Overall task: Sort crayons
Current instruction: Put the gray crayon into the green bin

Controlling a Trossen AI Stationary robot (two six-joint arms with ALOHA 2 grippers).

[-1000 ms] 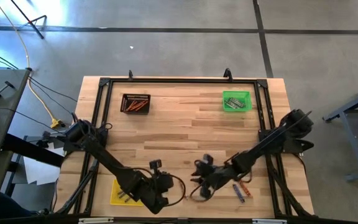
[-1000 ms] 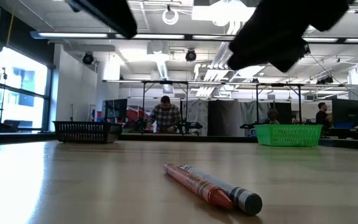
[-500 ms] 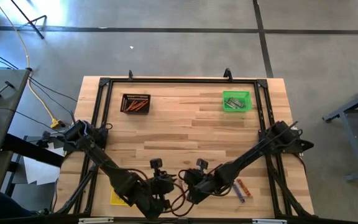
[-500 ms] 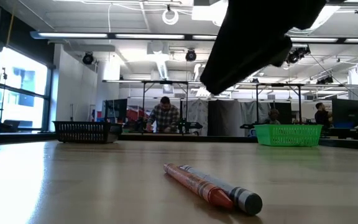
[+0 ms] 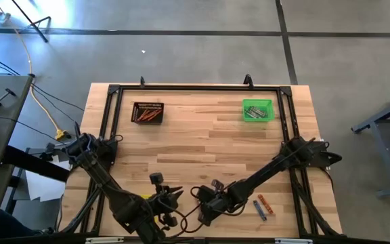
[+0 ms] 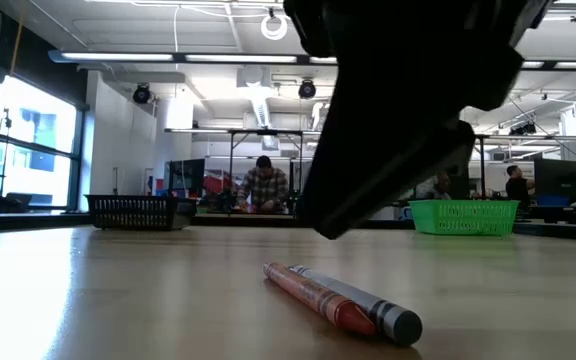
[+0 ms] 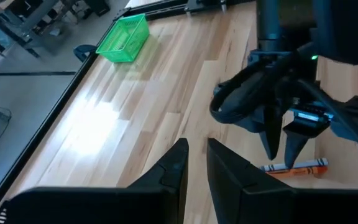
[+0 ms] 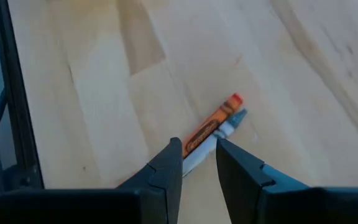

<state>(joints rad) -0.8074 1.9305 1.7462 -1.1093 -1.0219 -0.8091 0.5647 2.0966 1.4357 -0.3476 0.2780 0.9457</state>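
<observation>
An orange crayon and a grey crayon lie side by side on the table near its near edge; both also show in the right wrist view, the orange one beside the grey one. My right gripper is open, pointing down just above this pair and clear of it in the low view. My left gripper hovers to its left, open by a narrow gap and empty. A blue crayon and another orange crayon lie to the right.
A black tray with orange crayons stands at the far left and a green tray with grey crayons at the far right. A yellow tray lies mostly hidden under my left arm. People stand in the room beyond the table.
My right gripper has gone toward the table's left and near edges and come down over the orange and grey crayon pair. My left gripper has drifted a little toward the table's left edge. The crayons have stayed in place.
</observation>
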